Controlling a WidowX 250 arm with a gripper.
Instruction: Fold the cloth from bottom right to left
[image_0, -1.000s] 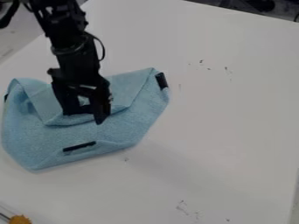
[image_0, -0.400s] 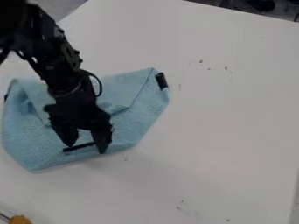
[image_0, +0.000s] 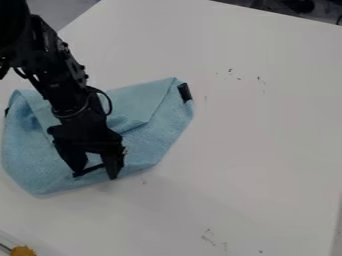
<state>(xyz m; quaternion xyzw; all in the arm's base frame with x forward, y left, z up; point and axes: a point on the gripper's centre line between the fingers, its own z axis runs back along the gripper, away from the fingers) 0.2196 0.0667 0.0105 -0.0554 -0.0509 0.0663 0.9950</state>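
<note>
While the black two-finger gripper (image_0: 95, 175) is poised above the near edge of the light-blue cloth (image_0: 40, 160), its fingers are held wide apart and nothing is gripped. A black strip (image_0: 92, 170) on the cloth is framed between the fingertips. The partly folded cloth is laid on the white tabletop (image_0: 254, 150), toward the view's left side.

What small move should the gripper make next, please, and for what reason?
Probably the gripper should close gently, pinching the cloth near its lower edge. Its fingers stand apart at the black strip by that edge, and no cloth looks pinched between them.
</note>
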